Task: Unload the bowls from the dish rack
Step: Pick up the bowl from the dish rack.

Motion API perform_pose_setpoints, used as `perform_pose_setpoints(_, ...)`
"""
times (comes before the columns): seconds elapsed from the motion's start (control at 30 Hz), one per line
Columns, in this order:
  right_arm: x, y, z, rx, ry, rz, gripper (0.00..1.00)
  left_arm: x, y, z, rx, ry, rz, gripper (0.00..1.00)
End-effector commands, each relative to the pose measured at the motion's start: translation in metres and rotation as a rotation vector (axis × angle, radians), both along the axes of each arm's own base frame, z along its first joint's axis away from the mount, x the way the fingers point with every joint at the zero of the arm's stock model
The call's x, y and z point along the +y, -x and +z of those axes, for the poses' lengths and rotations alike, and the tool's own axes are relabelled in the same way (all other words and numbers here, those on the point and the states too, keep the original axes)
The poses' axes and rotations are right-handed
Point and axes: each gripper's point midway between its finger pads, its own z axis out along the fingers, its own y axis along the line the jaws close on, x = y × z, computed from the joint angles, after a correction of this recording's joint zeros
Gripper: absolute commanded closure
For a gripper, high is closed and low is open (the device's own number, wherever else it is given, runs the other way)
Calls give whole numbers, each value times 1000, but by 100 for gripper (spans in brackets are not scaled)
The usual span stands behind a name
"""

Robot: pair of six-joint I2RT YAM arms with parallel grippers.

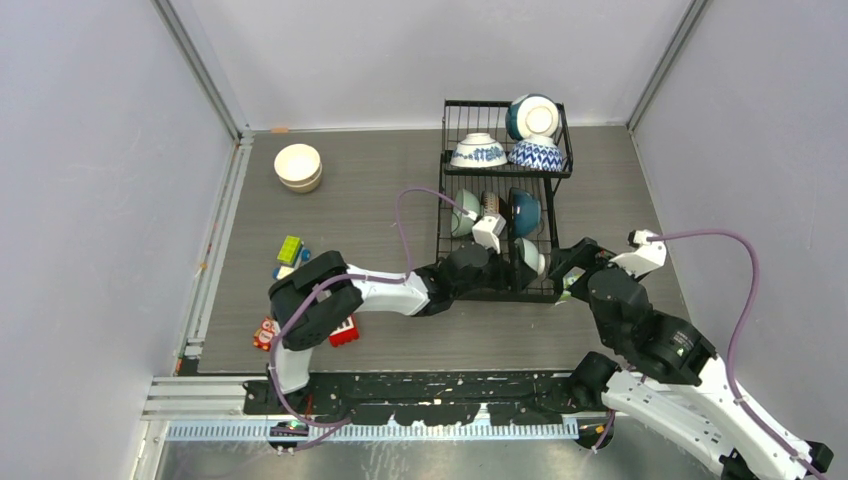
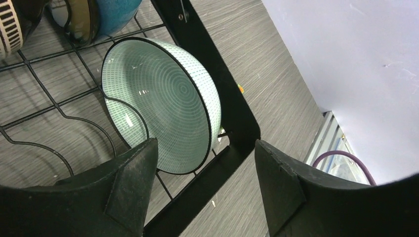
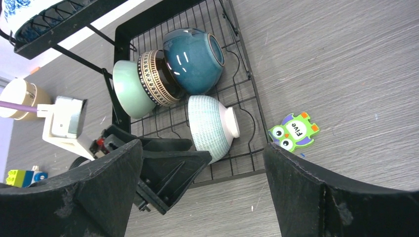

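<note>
Left gripper [image 2: 205, 148]: jaws apart, empty, just short of the pale green bowl [image 2: 163, 98] standing on edge in the lower tier of the dish rack [image 2: 232, 113]. Step: approach. Next: straddle the rim, close, lift clear. Right gripper [image 3: 203, 148]: apart, empty.

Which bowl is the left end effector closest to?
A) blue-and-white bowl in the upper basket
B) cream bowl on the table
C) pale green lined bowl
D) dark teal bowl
C: the left wrist view shows the pale green lined bowl on edge in the dish rack, just ahead of the open left end effector.
</note>
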Motion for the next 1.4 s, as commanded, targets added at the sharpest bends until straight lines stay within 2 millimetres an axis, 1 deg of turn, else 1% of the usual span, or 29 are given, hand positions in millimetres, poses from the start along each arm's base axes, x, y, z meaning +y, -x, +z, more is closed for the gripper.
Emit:
perform_pose_setpoints(0.0, -4, 3, 4, -21, -11, -1, 5, -13, -12, 19, -42, 62, 44, 29)
perform_pose_setpoints(0.1, -7, 6, 4, -24, -15, 1, 5, -20, -14, 23, -53, 70, 37, 33)
perform_pose_setpoints(0.2, -11, 8, 3, -27, -14, -2, 5, -23, -16, 21, -59, 66, 34, 37)
perform_pose_setpoints(0.6, -11, 10, 0, -31, -21, 1, 5, -31, -14, 10, -74, 46, -9, 51)
perform_pose_setpoints(0.77, -15, 10, -1, -40, -13, -13, 5, -34, -14, 3, -73, 35, -19, 57)
perform_pose_setpoints(1.07, -18, 10, -1, -42, -4, -21, 5, -30, -15, 2, -83, 27, -8, 70)
perform_pose_setpoints(1.3, -14, 8, -1, -36, 2, -13, 5, -24, -17, 4, -88, 40, 2, 80)
perform_pose_setpoints(1.37, -13, 7, -3, -32, 7, -11, 5, -23, -18, 6, -88, 47, 2, 85)
